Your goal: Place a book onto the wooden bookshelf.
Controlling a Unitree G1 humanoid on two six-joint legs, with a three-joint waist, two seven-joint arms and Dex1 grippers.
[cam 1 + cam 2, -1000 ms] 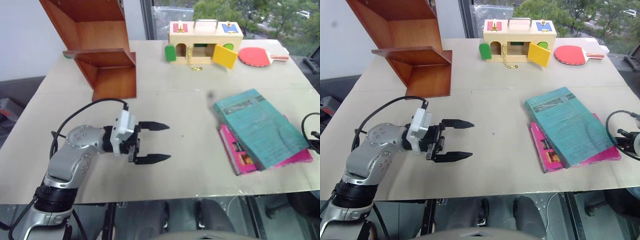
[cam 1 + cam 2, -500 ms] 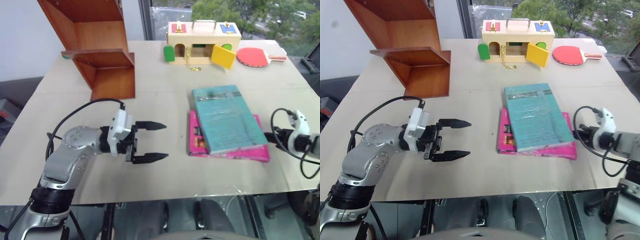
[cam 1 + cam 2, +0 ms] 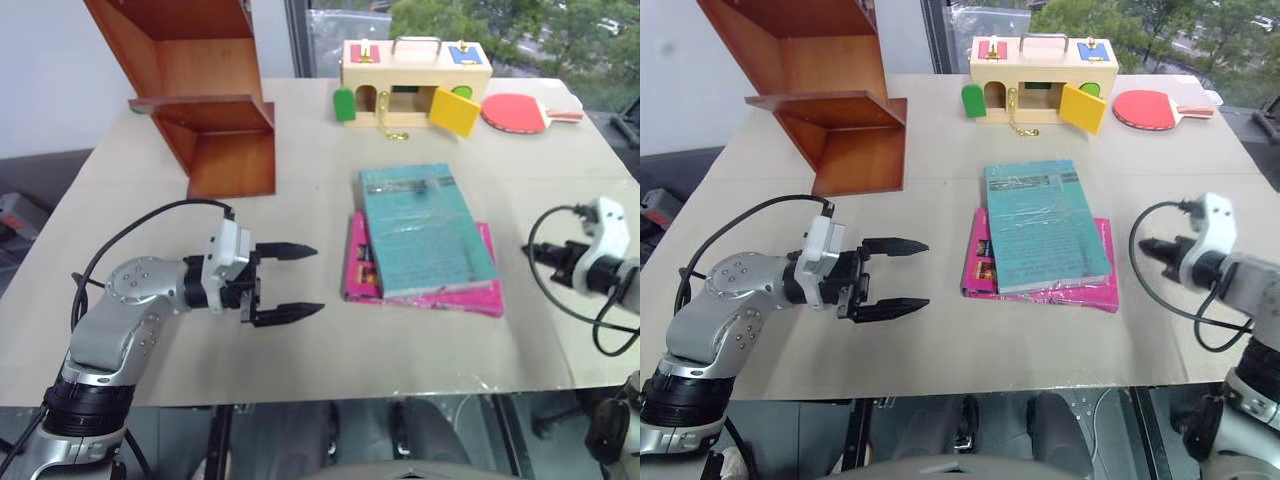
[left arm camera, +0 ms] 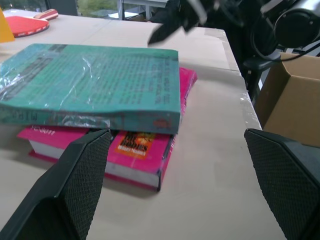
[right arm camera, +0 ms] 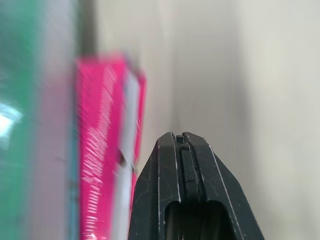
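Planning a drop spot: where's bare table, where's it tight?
Bare: the table between bookshelf and book, and the strip between books and toy box. Tight: book's sides, with the open left gripper and the shut right gripper flanking it.

- The left arm is bent and hangs over the near left part of the table.
- The left gripper points sideways toward the middle, its two black fingers spread wide apart, holding nothing.
- The right gripper is by the right edge, fingers pressed together, holding nothing.
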